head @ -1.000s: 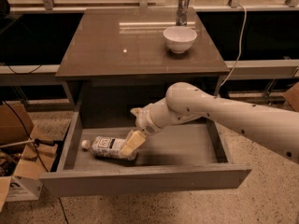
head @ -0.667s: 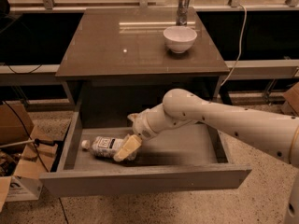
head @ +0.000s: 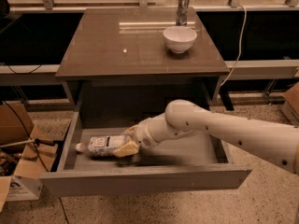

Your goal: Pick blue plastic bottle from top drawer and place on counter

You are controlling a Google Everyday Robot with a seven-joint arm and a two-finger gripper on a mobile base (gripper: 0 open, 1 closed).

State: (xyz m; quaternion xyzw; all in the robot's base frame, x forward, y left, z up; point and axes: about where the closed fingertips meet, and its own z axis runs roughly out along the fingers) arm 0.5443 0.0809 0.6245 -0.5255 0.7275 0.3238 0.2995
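Note:
The blue plastic bottle (head: 99, 145) lies on its side on the floor of the open top drawer (head: 140, 181), at the left, with its white cap pointing left. My gripper (head: 127, 142) is down inside the drawer at the bottle's right end, touching or overlapping it. The white arm reaches in from the right. The counter (head: 121, 50) is the glossy top above the drawer.
A white bowl (head: 180, 38) and a small metal object (head: 182, 9) stand at the counter's back right. Cardboard boxes (head: 18, 143) sit on the floor to the left of the drawer. A white cable (head: 240, 36) hangs to the right of the cabinet.
My gripper has moved left and lower along the drawer floor, onto the bottle's right end. The bottle has shifted slightly to the left.

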